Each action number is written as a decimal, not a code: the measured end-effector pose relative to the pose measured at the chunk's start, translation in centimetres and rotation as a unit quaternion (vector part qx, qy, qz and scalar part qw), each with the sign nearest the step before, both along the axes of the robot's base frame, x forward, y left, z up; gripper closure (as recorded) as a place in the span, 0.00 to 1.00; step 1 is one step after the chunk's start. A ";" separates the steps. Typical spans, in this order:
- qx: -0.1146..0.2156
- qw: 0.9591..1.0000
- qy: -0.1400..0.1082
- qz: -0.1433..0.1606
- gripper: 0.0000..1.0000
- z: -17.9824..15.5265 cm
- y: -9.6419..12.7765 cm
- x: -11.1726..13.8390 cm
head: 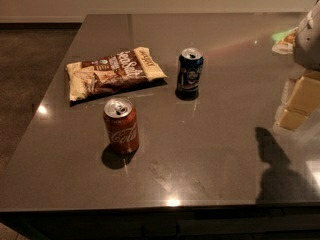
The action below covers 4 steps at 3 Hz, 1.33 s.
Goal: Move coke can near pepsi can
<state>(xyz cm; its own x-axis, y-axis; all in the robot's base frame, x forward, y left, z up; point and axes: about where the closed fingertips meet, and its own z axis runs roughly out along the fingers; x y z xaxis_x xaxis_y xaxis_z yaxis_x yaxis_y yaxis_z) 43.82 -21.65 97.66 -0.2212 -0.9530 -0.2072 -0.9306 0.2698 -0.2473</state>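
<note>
The coke can point(121, 126) is red-orange with white script and a silver top. It stands upright on the dark grey table point(215, 149), front left of centre. The pepsi can point(189, 73) is dark blue with a pale round emblem. It stands upright farther back and to the right of the coke can, well apart from it. My gripper point(297, 106) hangs at the right edge of the view, pale yellow below a grey-white arm part point(309, 39). It is far to the right of both cans and holds nothing that I can see.
A brown and cream snack bag point(112, 72) lies flat at the back left, just behind the coke can and left of the pepsi can. The gripper's shadow point(272, 156) falls on the table's front right. The table's front edge runs along the bottom and its left edge slants toward the floor.
</note>
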 end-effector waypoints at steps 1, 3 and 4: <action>0.000 1.000 0.000 0.000 0.00 0.0 0.0 0.0; 0.081 0.996 -0.021 0.028 0.00 1.4 5.3 1.8; 0.126 0.989 -0.023 0.067 0.00 1.1 10.9 2.5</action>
<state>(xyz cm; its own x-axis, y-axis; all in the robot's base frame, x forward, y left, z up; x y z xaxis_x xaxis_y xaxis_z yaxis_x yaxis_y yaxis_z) 46.32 -10.79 98.72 -0.0800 -0.8896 -0.4497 -0.9515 0.2027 -0.2317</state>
